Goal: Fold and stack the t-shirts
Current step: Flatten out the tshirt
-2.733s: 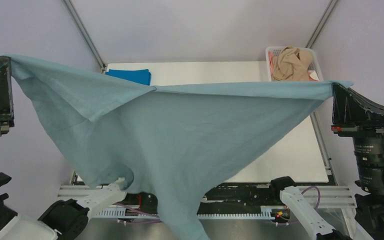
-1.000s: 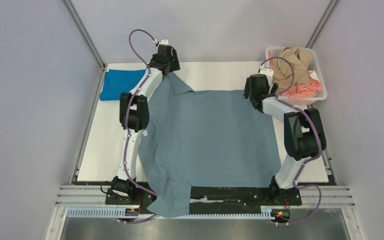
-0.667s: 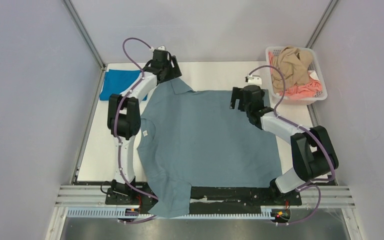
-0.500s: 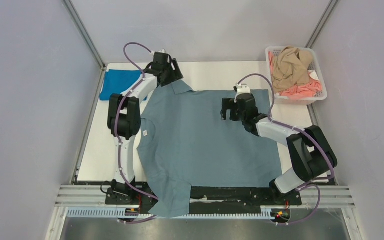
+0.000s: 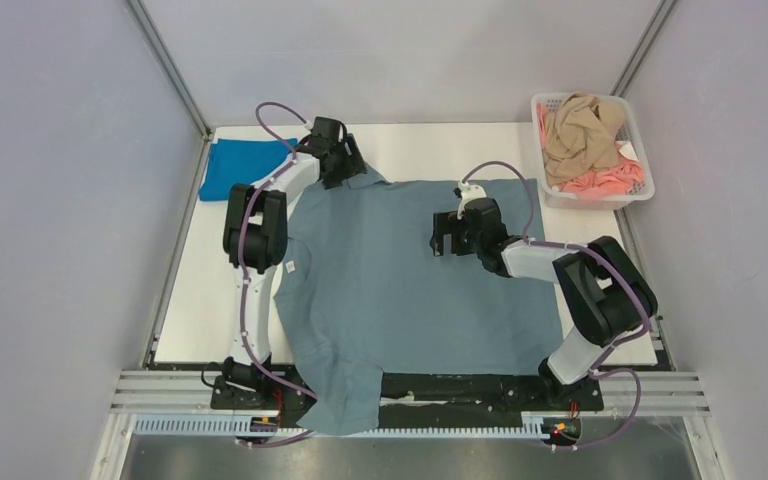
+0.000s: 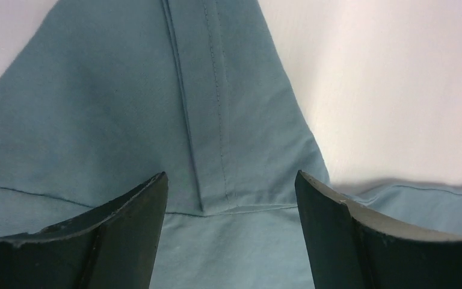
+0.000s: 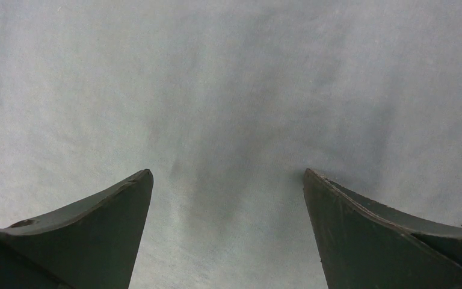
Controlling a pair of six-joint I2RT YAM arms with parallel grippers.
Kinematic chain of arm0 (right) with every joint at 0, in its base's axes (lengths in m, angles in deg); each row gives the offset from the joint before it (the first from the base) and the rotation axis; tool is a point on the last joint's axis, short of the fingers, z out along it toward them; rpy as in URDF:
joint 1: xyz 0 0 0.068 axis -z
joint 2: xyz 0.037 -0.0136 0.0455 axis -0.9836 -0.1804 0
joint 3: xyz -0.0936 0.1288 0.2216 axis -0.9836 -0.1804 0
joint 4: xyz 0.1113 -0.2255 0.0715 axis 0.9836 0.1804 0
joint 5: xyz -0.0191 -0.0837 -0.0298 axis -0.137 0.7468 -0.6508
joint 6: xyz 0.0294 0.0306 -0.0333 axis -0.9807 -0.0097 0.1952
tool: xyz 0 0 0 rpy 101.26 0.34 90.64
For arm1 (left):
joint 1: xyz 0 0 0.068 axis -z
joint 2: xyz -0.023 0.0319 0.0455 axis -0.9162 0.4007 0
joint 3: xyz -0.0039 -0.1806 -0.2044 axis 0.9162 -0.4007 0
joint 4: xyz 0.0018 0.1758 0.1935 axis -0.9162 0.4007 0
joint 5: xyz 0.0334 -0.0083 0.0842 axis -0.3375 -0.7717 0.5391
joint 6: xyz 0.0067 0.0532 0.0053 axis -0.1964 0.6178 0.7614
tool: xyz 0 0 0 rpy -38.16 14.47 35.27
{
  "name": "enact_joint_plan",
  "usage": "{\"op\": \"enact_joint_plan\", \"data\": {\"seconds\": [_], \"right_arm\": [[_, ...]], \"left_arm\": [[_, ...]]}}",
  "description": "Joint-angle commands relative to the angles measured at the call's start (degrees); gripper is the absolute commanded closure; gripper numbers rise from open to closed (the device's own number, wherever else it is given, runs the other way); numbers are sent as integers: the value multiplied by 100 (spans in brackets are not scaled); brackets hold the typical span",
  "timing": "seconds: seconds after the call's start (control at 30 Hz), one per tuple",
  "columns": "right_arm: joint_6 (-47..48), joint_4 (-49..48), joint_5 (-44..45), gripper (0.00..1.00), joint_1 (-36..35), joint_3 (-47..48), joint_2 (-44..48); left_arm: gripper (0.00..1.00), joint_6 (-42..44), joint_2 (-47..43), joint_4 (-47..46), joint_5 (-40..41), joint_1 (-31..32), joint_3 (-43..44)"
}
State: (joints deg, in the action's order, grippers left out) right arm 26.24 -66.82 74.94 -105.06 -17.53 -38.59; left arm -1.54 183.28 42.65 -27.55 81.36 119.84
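Note:
A dusty grey-blue t-shirt (image 5: 410, 290) lies spread flat on the white table, its small white neck label (image 5: 289, 267) at the left edge and one sleeve (image 5: 345, 400) hanging over the near edge. My left gripper (image 5: 347, 171) hovers open over the far-left sleeve (image 6: 228, 120), nothing between its fingers. My right gripper (image 5: 446, 244) stands open above the shirt's upper middle; its wrist view shows only smooth cloth (image 7: 228, 90). A folded bright blue t-shirt (image 5: 238, 166) lies at the far left corner. Tan (image 5: 580, 125) and pink (image 5: 610, 180) t-shirts are bunched in the basket.
A white plastic basket (image 5: 540, 102) stands at the far right corner of the table (image 5: 430, 145). Metal frame posts rise at both far corners. Bare white table shows beyond the sleeve (image 6: 397, 90) and left of the shirt (image 5: 210, 290).
The grey-blue shirt, held up stretched between both grippers earlier, now lies flat and released. Over the last second my right gripper moved left and nearer over the shirt; the left shifted slightly.

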Motion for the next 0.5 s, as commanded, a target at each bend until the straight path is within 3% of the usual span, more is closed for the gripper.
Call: {"op": "enact_joint_plan", "data": {"seconds": [0.0,0.33,0.47], "right_arm": [[-13,-64,-19,2,-12,-15,-185],[204,179,128,2,-11,107,-384],[291,280,140,2,-6,138,-413]], "left_arm": [[17,-298,-23,-40,-179,9,-94],[17,-557,-123,-478,-469,10,-117],[17,-547,-54,-255,-659,13,120]]}}
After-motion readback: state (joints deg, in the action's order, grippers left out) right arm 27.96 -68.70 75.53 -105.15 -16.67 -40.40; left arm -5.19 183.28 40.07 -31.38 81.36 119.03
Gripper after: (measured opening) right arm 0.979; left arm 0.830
